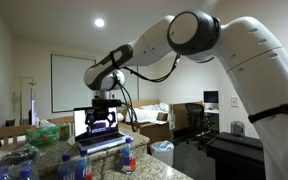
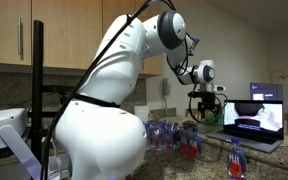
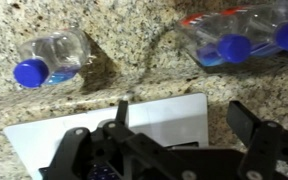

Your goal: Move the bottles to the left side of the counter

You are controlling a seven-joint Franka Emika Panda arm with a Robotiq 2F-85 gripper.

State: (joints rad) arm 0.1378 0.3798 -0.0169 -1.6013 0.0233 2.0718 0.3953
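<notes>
Several clear plastic bottles with blue caps stand on the speckled granite counter (image 3: pixel 134 50). In the wrist view one bottle (image 3: pixel 49 58) is at the upper left and a group of bottles (image 3: pixel 234 40) is at the upper right. In both exterior views a red-labelled bottle (image 1: pixel 129 155) (image 2: pixel 191 140) stands near the laptop, with a cluster of bottles (image 1: pixel 69 165) (image 2: pixel 164 133) beside it. My gripper (image 1: pixel 104 112) (image 2: pixel 206 100) (image 3: pixel 184 120) is open and empty. It hangs above the laptop's edge, apart from every bottle.
An open silver laptop (image 1: pixel 102 135) (image 2: pixel 259 120) (image 3: pixel 114 130) sits on the counter right under the gripper. A green box (image 1: pixel 46 131) stands behind the bottles. Wooden cabinets (image 2: pixel 44 35) hang over the counter. A desk with a chair and a white bin (image 1: pixel 162 150) stands beyond the counter.
</notes>
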